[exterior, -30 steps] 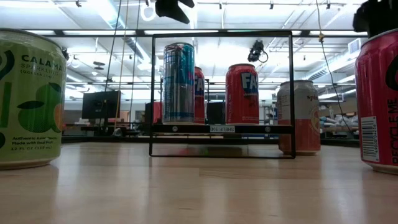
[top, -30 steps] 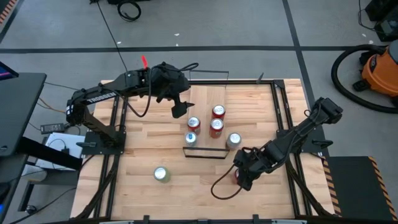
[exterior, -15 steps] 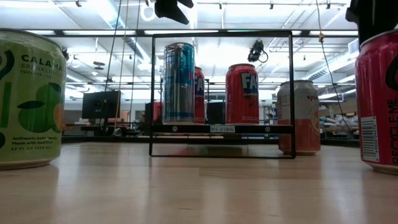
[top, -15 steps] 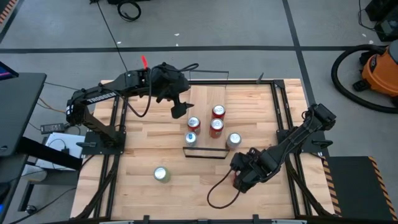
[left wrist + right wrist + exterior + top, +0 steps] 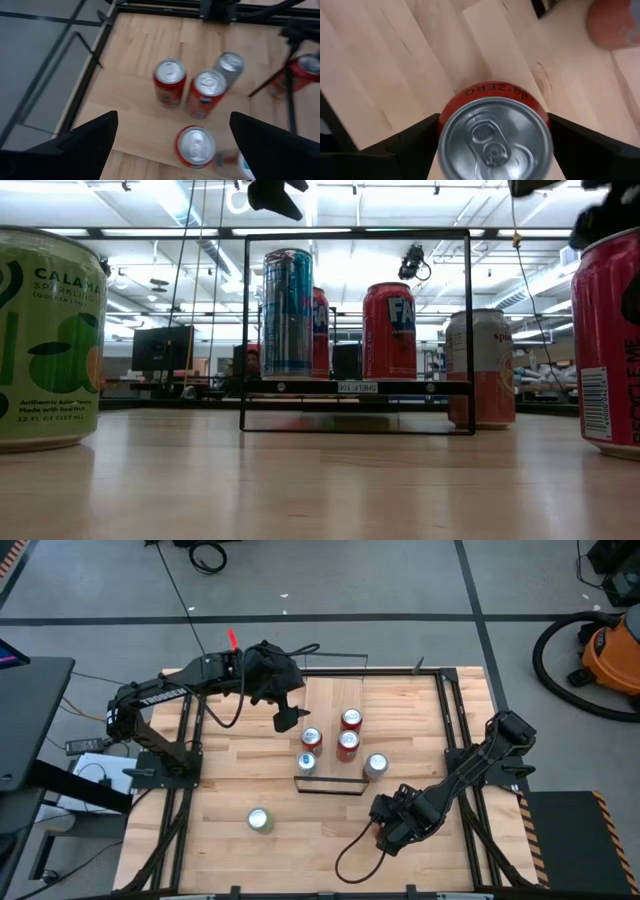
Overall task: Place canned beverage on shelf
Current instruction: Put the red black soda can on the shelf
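Observation:
A red can (image 5: 495, 135) stands upright on the table near its front right, also at the low view's right edge (image 5: 610, 340). My right gripper (image 5: 388, 823) is right above it, pointing down and open, one finger (image 5: 415, 145) on each side of the can's top. The shelf (image 5: 335, 695), a light board with black wire rails (image 5: 355, 232), carries several cans, among them a blue-and-silver one (image 5: 288, 310) and a red one (image 5: 390, 330). My left gripper (image 5: 290, 715) hangs open high over the shelf's far left, looking down on these cans (image 5: 205, 92).
A peach can (image 5: 376, 765) stands on the table just right of the shelf. A green can (image 5: 260, 820) stands near the front left, large in the low view (image 5: 50, 340). Black frame rails (image 5: 455, 740) run along the table's sides.
My right gripper has sunk toward the red can, tipping more steeply downward. The red can has stayed where it stood on the table.

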Available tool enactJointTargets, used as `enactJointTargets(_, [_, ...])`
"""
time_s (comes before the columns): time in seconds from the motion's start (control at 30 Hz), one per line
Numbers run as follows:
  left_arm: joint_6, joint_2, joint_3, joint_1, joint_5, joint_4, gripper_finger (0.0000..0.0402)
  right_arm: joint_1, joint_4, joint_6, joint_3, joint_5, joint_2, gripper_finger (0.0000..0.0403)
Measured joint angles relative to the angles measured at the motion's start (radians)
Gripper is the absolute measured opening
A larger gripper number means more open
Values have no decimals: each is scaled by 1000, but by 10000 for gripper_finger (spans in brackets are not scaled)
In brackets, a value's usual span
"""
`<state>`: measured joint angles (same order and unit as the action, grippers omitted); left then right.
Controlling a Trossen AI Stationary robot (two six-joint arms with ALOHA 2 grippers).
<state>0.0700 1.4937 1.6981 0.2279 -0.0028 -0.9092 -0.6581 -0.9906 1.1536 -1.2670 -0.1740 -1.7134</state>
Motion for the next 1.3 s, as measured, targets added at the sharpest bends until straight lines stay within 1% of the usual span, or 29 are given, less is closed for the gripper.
enactJointTargets(0.1, [0, 0, 0, 0, 24, 0, 396, 12, 44, -26, 39, 30, 0, 355])
enactJointTargets(0.27, [0, 0, 0, 0, 27, 2, 396, 30, 132, -69, 87, 56, 1, 353])
enactJointTargets(0.57, [-2, 0, 0, 0, 27, 1, 396, 72, 138, -177, 92, 104, 3, 322])
enactJointTargets(0.7, [-8, 0, 0, 0, 27, 0, 396, 86, 128, -266, 93, 140, 11, 320])
enactJointTargets(0.83, [-26, 0, 0, 0, 27, 0, 396, 101, 43, -359, 94, 167, 56, 321])
enactJointTargets(1.03, [-41, 0, 0, -2, 27, 0, 396, 121, -98, -529, 94, 146, 169, 321])
enactJointTargets(1.13, [-57, 0, 0, -3, 27, 0, 396, 162, -168, -562, 94, 168, 239, 321])
enactJointTargets(1.3, [-81, 0, 0, -3, 27, -1, 396, 257, -266, -588, 94, 168, 355, 321])
